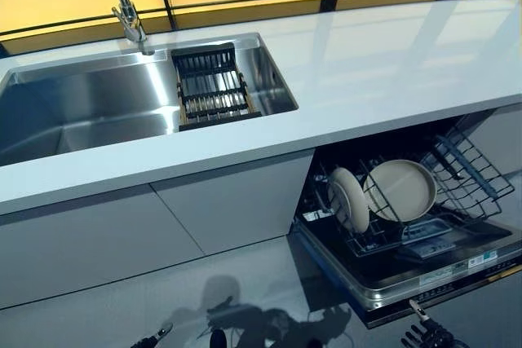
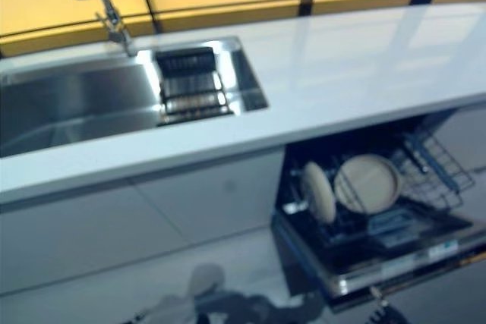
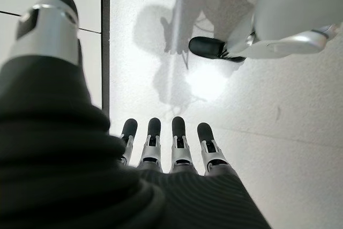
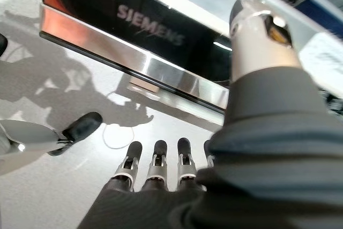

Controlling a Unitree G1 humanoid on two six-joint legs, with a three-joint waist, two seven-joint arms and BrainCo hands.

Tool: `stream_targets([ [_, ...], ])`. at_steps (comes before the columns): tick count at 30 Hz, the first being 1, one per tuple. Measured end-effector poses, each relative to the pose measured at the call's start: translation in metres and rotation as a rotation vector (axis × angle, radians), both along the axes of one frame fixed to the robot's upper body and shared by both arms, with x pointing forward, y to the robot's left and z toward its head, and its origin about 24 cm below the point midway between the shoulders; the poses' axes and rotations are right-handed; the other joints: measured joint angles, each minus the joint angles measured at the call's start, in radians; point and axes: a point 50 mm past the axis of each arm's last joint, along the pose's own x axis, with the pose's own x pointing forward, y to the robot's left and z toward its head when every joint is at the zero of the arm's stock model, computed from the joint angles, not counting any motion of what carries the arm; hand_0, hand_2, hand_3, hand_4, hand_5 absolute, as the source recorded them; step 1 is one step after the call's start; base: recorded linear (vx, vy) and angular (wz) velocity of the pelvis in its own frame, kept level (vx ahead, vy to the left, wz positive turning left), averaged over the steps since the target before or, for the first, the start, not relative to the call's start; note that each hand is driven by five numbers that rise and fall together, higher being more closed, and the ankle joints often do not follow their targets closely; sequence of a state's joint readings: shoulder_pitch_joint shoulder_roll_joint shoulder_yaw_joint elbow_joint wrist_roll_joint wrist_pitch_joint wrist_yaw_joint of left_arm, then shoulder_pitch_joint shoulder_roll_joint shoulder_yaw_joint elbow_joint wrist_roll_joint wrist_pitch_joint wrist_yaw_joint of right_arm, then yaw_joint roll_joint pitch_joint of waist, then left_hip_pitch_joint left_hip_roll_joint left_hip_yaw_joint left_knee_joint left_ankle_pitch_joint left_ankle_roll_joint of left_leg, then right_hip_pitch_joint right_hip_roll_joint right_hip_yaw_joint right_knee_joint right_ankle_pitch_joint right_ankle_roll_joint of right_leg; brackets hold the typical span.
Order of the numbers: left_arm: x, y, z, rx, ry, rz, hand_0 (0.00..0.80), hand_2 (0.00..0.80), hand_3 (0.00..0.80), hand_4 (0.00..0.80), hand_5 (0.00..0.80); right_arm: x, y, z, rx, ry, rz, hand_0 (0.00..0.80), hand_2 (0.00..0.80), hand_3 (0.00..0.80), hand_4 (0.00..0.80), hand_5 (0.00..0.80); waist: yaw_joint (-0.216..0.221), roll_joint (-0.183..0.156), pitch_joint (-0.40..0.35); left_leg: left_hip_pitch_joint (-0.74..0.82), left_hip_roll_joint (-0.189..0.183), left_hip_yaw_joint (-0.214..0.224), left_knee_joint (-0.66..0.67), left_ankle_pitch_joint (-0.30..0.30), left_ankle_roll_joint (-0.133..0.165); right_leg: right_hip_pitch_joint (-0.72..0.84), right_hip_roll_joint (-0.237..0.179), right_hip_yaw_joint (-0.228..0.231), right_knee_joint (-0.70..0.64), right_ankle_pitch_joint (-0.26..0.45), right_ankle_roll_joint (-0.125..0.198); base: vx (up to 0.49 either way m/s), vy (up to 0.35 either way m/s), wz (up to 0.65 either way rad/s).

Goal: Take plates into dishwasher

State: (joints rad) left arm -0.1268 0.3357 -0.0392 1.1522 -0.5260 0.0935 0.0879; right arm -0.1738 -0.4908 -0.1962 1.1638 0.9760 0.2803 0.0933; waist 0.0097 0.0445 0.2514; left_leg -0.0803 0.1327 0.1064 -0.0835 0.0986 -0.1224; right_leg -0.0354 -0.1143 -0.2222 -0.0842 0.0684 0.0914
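1. Cream-coloured plates: two of them stand on edge in the dishwasher's wire rack (image 1: 457, 173), the narrower-looking plate (image 1: 349, 199) toward the rack's left end, the broad plate (image 1: 401, 190) just beside it, face turned outward. Their flat faces run roughly upright, rims seated between the tines.
2. The dishwasher door (image 1: 408, 270) lies open and flat under the counter's (image 1: 383, 63) right end.
3. The right hand (image 4: 161, 167) hangs low just outside the door's front edge, fingers straight and lightly spread, holding nothing; it is the nearer hand to the rack.
4. The left hand (image 3: 171, 143) hangs over bare floor well to the left, fingers likewise straight and empty.
5. The sink (image 1: 90, 107) near the counter's left end holds only a dark drainer basket (image 1: 210, 87); no further plate shows on the counter.
6. Judgement: the loading looks finished; any next reach would go up and forward from the right hand.
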Motion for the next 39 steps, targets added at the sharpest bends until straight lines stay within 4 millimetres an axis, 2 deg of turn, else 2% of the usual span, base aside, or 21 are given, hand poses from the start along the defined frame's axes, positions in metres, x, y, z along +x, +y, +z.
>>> stream_targets([
  [2, 0.004, 0.000, 0.001, -0.001, -0.010, -0.003, 0.000, 0.000, 0.000, 0.000, 0.000, 0.004, 0.000, 0.002, -0.002, -0.018, 0.004, 0.000, 0.000, 0.000, 0.000, 0.000, 0.000, 0.005, 0.013, -0.003, -0.001, 0.000, 0.000, 0.000, 0.000, -0.003, -0.001, 0.000, 0.000, 0.000, 0.000, -0.112, 0.021, -0.02],
  [5, 0.011, -0.003, 0.003, -0.004, -0.025, -0.019, 0.000, 0.000, 0.000, 0.000, 0.000, 0.026, 0.000, 0.013, -0.025, -0.139, 0.013, 0.000, 0.000, 0.000, 0.000, 0.000, -0.014, 0.010, 0.045, -0.006, -0.007, 0.002, -0.001, 0.002, 0.003, -0.009, -0.008, 0.003, 0.000, 0.002, 0.003, -0.133, 0.064, -0.01],
  [9, 0.015, -0.008, 0.003, -0.023, -0.042, -0.022, 0.000, 0.000, 0.000, 0.000, 0.000, 0.034, -0.002, 0.021, -0.041, -0.271, 0.003, 0.000, 0.000, 0.000, 0.000, 0.000, -0.027, 0.026, 0.070, -0.023, -0.022, 0.003, -0.001, 0.005, 0.011, -0.037, -0.021, 0.021, 0.000, 0.014, 0.011, -0.077, 0.114, -0.11],
  [11, 0.018, -0.014, 0.003, -0.048, -0.071, -0.015, 0.000, 0.000, 0.000, 0.000, 0.000, 0.039, -0.005, 0.027, -0.068, -0.340, 0.007, 0.000, 0.000, 0.000, 0.000, 0.000, -0.047, 0.054, 0.089, -0.023, -0.034, 0.001, -0.002, 0.006, 0.019, -0.038, -0.033, 0.024, 0.000, 0.019, 0.019, -0.056, 0.155, -0.04],
  [15, 0.021, -0.028, 0.001, -0.094, -0.101, -0.019, 0.000, 0.000, 0.000, 0.000, 0.000, 0.046, -0.016, 0.041, -0.096, -0.450, 0.015, 0.000, 0.000, 0.000, 0.000, 0.000, -0.054, 0.112, 0.116, -0.019, -0.050, 0.001, -0.003, 0.006, 0.029, -0.043, -0.049, 0.039, -0.005, 0.028, 0.028, -0.029, 0.164, -0.09],
  [17, 0.015, -0.039, -0.005, -0.122, -0.084, -0.036, 0.000, 0.000, 0.000, 0.000, 0.000, 0.051, -0.019, 0.048, -0.099, -0.516, 0.006, 0.000, 0.000, 0.000, 0.000, 0.000, -0.064, 0.140, 0.122, -0.018, -0.058, 0.001, -0.003, 0.005, 0.033, -0.048, -0.057, 0.048, -0.005, 0.034, 0.033, 0.023, 0.120, -0.10],
  [20, 0.005, -0.046, -0.011, -0.150, -0.064, -0.036, 0.000, 0.000, 0.000, 0.000, 0.000, 0.056, -0.020, 0.055, -0.109, -0.564, 0.011, 0.000, 0.000, 0.000, 0.000, 0.000, -0.078, 0.163, 0.122, -0.017, -0.065, 0.001, -0.003, 0.006, 0.037, -0.052, -0.066, 0.048, -0.006, 0.041, 0.036, 0.026, 0.098, -0.08],
  [28, -0.004, -0.049, -0.014, -0.168, -0.039, -0.035, 0.000, 0.000, 0.000, 0.000, 0.000, 0.076, -0.011, 0.074, -0.148, -0.631, 0.143, 0.000, 0.000, 0.000, 0.000, 0.000, -0.080, 0.177, 0.121, 0.003, -0.059, 0.001, -0.008, 0.002, 0.041, -0.055, -0.071, 0.046, -0.005, 0.063, 0.028, 0.040, 0.012, -0.17],
  [32, 0.000, -0.055, -0.014, -0.187, -0.048, -0.042, 0.000, 0.000, 0.000, 0.000, 0.000, 0.093, -0.004, 0.094, -0.154, -0.728, 0.206, 0.000, 0.000, 0.000, 0.000, 0.000, -0.077, 0.177, 0.120, 0.012, -0.057, -0.001, -0.008, 0.002, 0.042, -0.047, -0.074, 0.032, -0.004, 0.071, 0.025, 0.075, -0.006, -0.01],
  [36, -0.004, -0.057, -0.016, -0.193, -0.030, -0.039, 0.000, 0.000, 0.000, 0.000, 0.000, 0.113, 0.004, 0.116, -0.154, -0.815, 0.257, 0.000, 0.000, 0.000, 0.000, 0.000, -0.065, 0.180, 0.093, 0.018, -0.057, -0.014, -0.008, 0.000, 0.039, -0.024, -0.075, 0.016, -0.005, 0.066, 0.028, 0.069, -0.041, 0.12],
  [39, -0.006, -0.058, -0.017, -0.195, -0.022, -0.037, 0.000, 0.000, 0.000, 0.000, 0.000, 0.134, 0.014, 0.141, -0.153, -0.916, 0.297, 0.000, 0.000, 0.000, 0.000, 0.000, -0.047, 0.185, 0.071, 0.019, -0.057, -0.026, -0.008, 0.002, 0.042, -0.015, -0.075, 0.002, -0.003, 0.065, 0.025, 0.082, -0.051, 0.15],
])
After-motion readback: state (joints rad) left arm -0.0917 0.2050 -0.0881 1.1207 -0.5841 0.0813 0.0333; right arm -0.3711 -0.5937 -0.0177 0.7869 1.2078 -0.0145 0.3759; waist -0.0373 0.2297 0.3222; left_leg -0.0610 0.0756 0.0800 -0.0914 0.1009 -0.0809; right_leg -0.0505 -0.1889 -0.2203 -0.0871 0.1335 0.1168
